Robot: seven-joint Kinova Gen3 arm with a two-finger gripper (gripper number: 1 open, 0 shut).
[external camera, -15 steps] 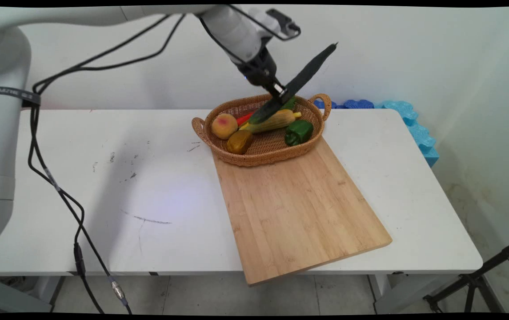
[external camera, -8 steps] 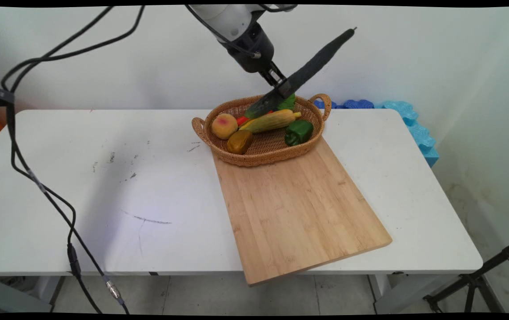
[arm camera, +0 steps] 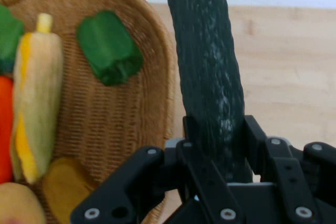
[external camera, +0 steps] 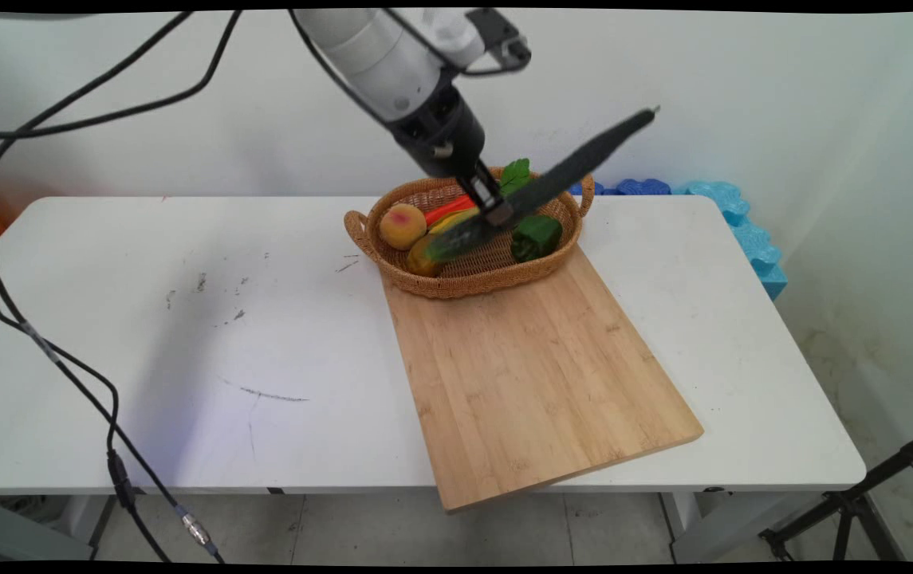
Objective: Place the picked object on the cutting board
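My gripper (external camera: 496, 214) is shut on a long dark green cucumber (external camera: 552, 179), gripping it near its lower end; it hangs tilted in the air over the wicker basket (external camera: 468, 279). In the hand view the cucumber (arm camera: 207, 72) runs up between the fingers (arm camera: 257, 140). In the basket (arm camera: 131, 124) lie a green pepper (external camera: 537, 236), a corn cob (arm camera: 37, 108), a peach (external camera: 402, 226), a brownish potato (arm camera: 65, 190) and a carrot (external camera: 448, 210) with green leaves (external camera: 515, 175).
A wooden cutting board (external camera: 536, 375) lies on the white table (external camera: 185, 335), running from under the basket to the near edge. Blue foam pieces (external camera: 735, 219) line the far right edge. Black cables (external camera: 41, 343) hang at the left.
The gripper with the cucumber first rose, then came down and toward the near side, over the basket's middle. The carrot and its leaves now show.
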